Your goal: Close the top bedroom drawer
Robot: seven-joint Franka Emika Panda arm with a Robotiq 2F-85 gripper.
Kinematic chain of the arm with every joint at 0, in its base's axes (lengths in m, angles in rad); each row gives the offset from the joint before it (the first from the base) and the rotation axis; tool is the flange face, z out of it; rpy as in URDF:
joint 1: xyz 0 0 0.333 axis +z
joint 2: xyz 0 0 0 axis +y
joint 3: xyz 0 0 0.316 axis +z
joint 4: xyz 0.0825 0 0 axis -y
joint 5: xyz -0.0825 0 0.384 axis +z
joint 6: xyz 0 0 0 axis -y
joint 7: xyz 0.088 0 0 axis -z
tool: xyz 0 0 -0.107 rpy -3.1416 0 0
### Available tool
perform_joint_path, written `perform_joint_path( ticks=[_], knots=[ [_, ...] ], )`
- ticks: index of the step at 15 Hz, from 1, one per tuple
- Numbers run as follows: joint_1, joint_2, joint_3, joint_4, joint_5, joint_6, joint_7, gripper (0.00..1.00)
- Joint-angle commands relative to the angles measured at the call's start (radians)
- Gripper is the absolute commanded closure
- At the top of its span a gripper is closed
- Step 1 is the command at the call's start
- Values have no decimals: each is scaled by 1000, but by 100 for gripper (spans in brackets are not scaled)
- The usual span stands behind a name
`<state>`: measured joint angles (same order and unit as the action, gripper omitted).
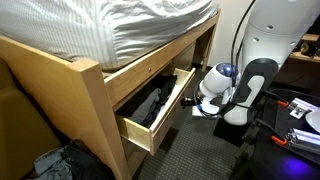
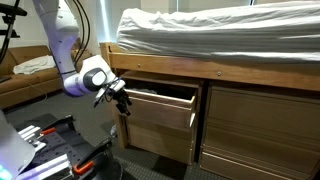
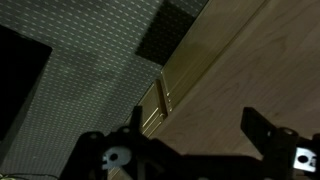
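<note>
The top bedroom drawer (image 1: 172, 112) of pale honey wood stands pulled out from under the bed, with dark items lying inside it. In the exterior view from the front, its plain front panel (image 2: 160, 112) juts out over the drawer below. My gripper (image 1: 194, 99) hovers by the outer face of the front panel, near its end (image 2: 118, 97). In the wrist view the gripper (image 3: 198, 125) is open. Its dark fingers (image 3: 260, 128) stand wide apart over bare wood (image 3: 230, 70), with nothing between them.
White bedding (image 1: 140, 25) covers the bed above. A second drawer front (image 2: 155, 142) sits under the open one, with a wide panel (image 2: 260, 125) beside it. Grey carpet (image 3: 90, 80) lies below. Crumpled clothes (image 1: 55, 163) lie on the floor. Red-and-black gear (image 2: 55, 150) stands near the arm's base.
</note>
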<state>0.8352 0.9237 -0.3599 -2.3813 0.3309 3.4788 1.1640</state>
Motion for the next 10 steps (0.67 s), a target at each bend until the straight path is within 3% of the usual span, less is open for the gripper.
perform_joint_path(
  ticks=[1,2,3,4,6,8,10],
  knots=[
    [-189,-68,135,24,-135,-6,-11,0],
    [-189,-64,138,24,-130,-11,-10,0],
    [-200,-54,175,24,-18,-11,-85,0],
    [-21,-5,34,8,88,-11,-88,0],
    [-20,-5,34,9,88,-11,-88,0],
    [-188,-89,157,10,-44,-11,-127,0],
    [-191,-84,150,40,-43,-12,-127,0]
  ],
)
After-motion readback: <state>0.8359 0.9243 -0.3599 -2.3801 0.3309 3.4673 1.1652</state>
